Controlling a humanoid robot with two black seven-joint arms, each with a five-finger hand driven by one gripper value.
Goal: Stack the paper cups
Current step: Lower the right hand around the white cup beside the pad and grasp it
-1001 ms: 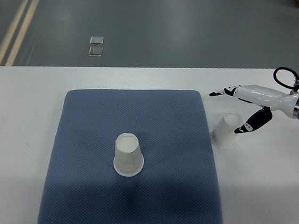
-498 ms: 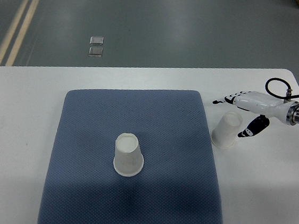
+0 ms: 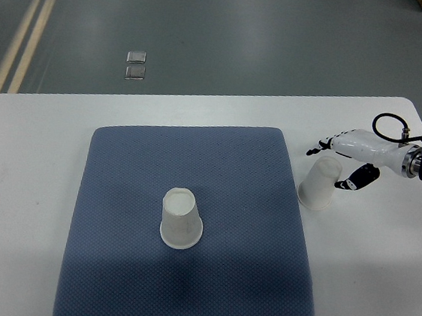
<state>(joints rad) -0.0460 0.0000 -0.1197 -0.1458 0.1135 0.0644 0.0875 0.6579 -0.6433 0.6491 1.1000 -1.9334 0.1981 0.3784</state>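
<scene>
Cups first: one upside-down paper cup (image 3: 182,219) sits near the middle of the blue mat (image 3: 117,193), and a second paper cup (image 3: 320,183), also inverted, stands on the white table (image 3: 34,185) just off the mat's right edge. So nothing is stacked yet.

Only the right hand (image 3: 345,161) shows, coming in from the right edge. It hangs right beside the off-mat cup, fingers (image 3: 325,145) spread over the cup's far side and the thumb (image 3: 356,179) on the near right side. Looks like an open grip bracketing the cup, holding nothing. I can't tell whether any fingertip is actually touching the wall.

My take on the step: it's lining up a grasp. These cups are light and thin, so I'd close gently around the middle of the wall, not the narrow base end, or it'll squirt out or crumple. The cup seems to lean a bit too, so a nudge could tip it or slide it on the smooth table. Get thumb and fingers on opposite sides before squeezing, then lift straight up before carrying it over the mat cup.
</scene>
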